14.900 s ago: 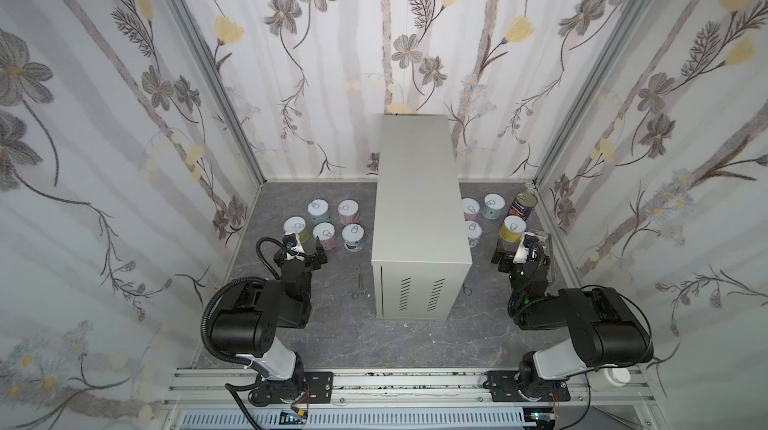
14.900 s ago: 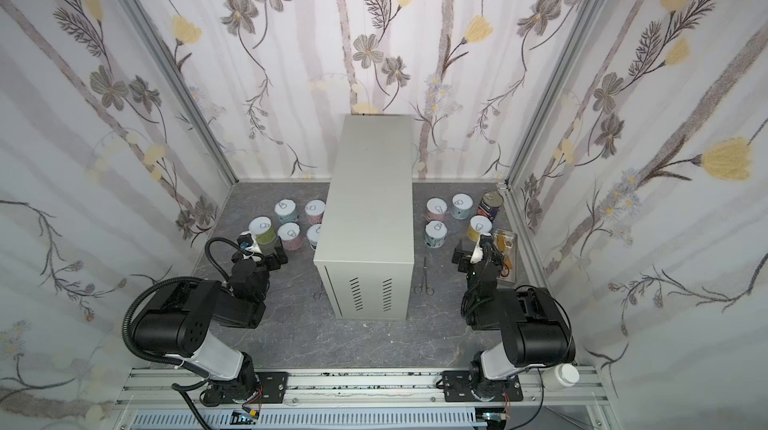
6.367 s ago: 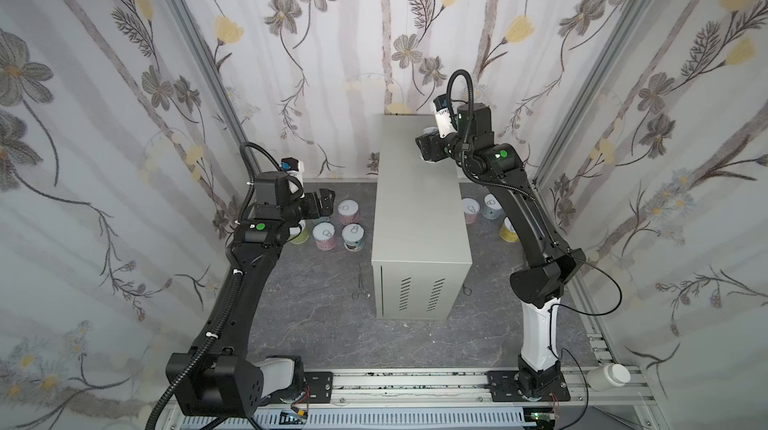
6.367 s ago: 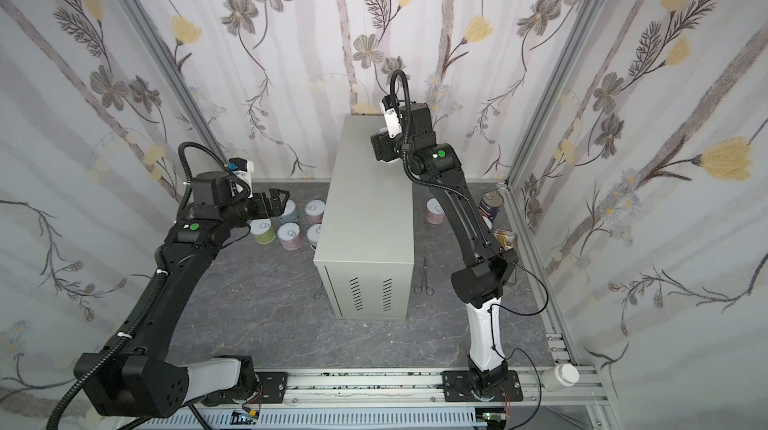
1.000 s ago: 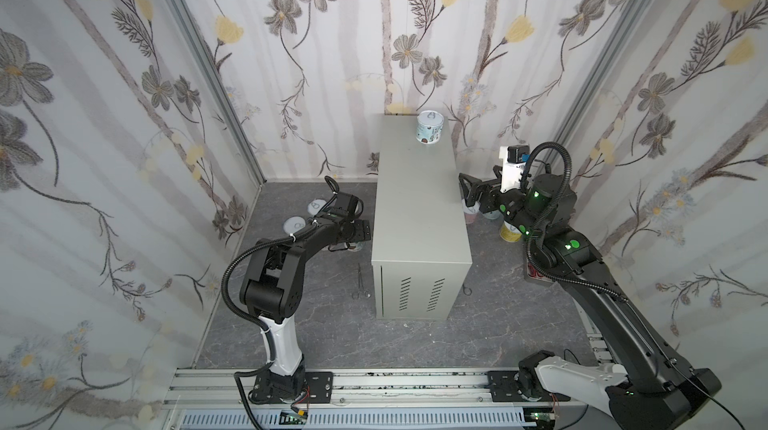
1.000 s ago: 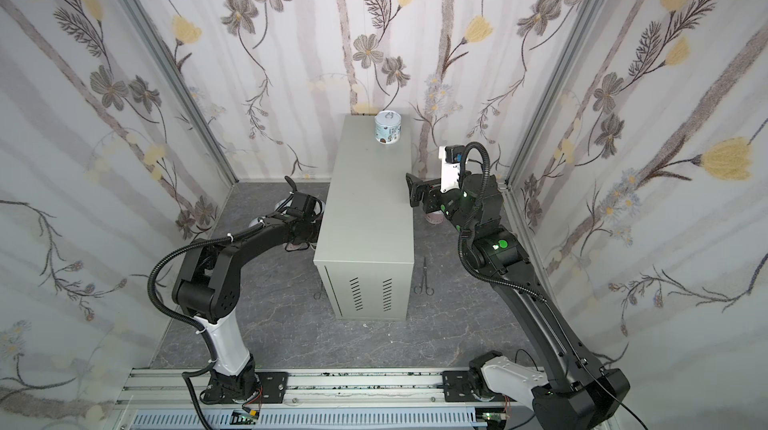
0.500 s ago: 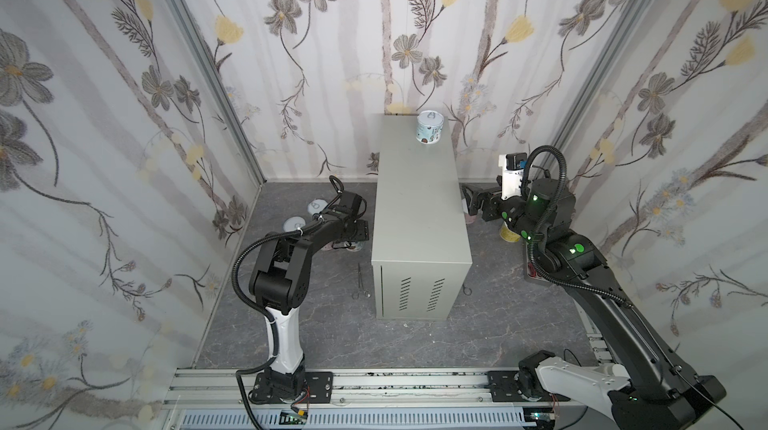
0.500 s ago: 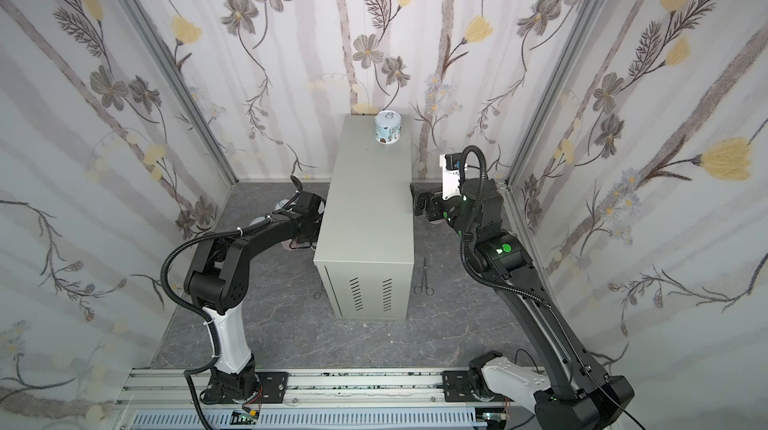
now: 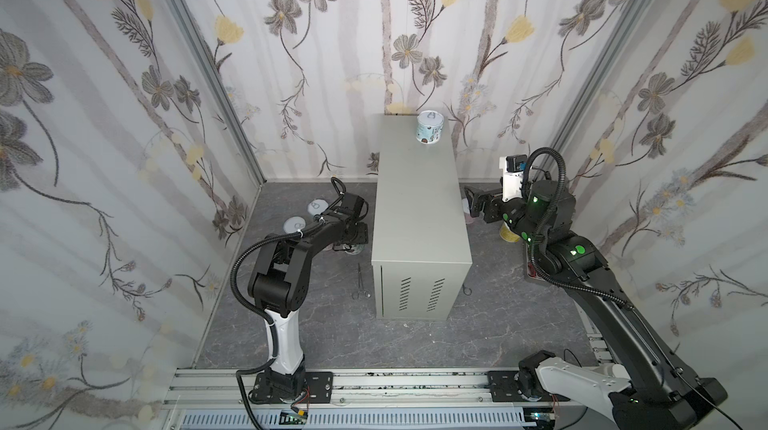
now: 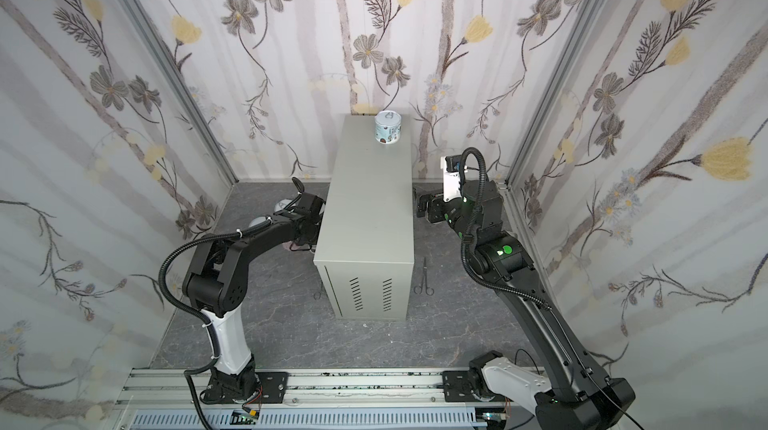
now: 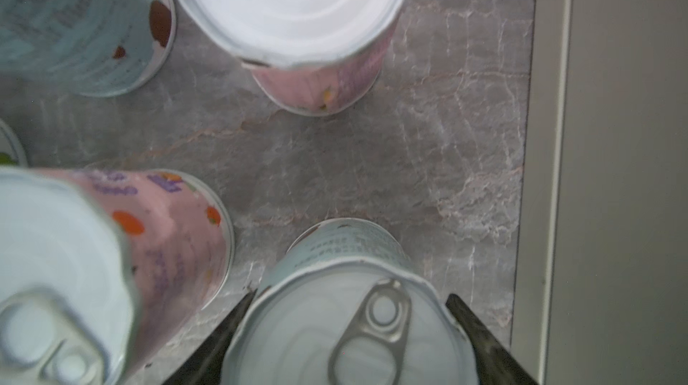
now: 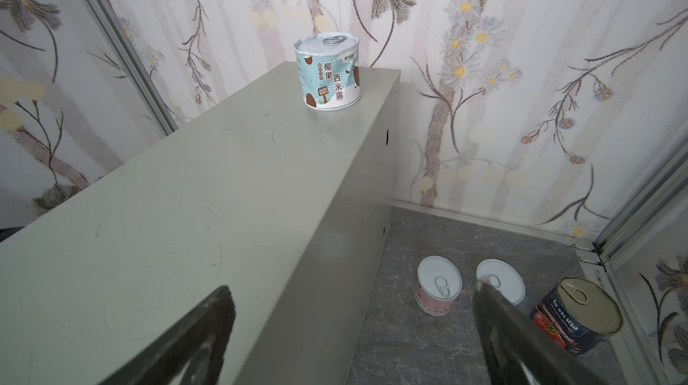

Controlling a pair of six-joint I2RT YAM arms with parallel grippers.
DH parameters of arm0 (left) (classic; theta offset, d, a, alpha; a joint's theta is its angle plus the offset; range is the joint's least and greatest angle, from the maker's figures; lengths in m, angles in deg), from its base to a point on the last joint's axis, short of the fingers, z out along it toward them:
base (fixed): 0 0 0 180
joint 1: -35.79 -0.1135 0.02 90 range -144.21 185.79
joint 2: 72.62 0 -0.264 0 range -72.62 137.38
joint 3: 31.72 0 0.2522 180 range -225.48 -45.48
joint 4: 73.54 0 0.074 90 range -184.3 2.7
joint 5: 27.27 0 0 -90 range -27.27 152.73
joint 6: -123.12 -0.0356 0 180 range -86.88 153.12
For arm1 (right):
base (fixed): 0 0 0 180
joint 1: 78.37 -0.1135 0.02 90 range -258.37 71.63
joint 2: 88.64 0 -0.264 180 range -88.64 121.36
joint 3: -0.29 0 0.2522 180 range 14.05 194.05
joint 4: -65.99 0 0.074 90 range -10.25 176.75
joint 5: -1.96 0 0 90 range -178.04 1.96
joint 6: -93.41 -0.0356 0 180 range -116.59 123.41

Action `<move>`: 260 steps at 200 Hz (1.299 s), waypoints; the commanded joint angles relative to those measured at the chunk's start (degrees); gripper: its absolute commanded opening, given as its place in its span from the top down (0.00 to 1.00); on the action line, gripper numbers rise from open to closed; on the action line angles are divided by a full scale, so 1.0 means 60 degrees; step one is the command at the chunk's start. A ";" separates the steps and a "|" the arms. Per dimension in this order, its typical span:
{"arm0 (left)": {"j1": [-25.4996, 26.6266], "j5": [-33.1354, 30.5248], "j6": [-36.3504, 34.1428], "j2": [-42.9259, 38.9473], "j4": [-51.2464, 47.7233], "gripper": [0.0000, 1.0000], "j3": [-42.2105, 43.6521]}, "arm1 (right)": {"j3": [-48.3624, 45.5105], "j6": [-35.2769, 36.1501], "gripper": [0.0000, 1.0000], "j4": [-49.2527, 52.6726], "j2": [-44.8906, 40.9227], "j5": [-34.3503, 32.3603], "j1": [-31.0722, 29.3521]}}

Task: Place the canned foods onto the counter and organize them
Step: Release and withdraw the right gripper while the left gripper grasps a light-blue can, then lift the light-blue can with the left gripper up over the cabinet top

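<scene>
A blue can [image 9: 430, 127] stands on the surface [image 9: 415, 216], upper centre. A pale-blue can [image 11: 346, 331] on the floor left of the surface seems clenched by the left claw [image 11: 350, 299], arm stretched low. The right claw [image 9: 473, 204], spread and empty, hovers centre-right beside the surface, elbow bent.
</scene>
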State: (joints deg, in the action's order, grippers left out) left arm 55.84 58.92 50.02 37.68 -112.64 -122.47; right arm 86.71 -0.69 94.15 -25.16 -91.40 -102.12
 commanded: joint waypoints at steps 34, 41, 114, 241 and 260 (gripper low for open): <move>0.0006 0.0020 -0.0088 -0.0885 -0.0940 0.48 -0.0997 | 0.0113 0.0468 0.00 -0.1071 0.0017 0.0091 0.0039; -0.0006 -0.0039 -0.0135 -0.1006 -0.1046 0.48 -0.1124 | 0.0048 0.0526 0.00 -0.1226 0.0059 0.0041 0.0039; 0.0001 -0.0661 -0.0436 -0.2205 -0.2545 0.49 -0.2979 | 0.0338 0.0912 0.00 -0.2386 0.0909 0.0475 0.0087; 0.0138 0.0618 -0.2004 -0.0075 -0.5312 0.48 -1.0899 | 0.0100 0.1065 0.00 -0.2097 0.0707 0.0425 0.0151; 0.0191 0.0994 -0.2054 -0.0184 -0.5099 0.48 -1.0943 | 0.0006 0.1006 0.00 -0.2034 0.0620 0.0413 0.0155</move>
State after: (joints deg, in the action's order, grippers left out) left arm 56.69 61.35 39.27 37.05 -143.96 -186.91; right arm 87.28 5.78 82.65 -20.61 -89.45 -101.13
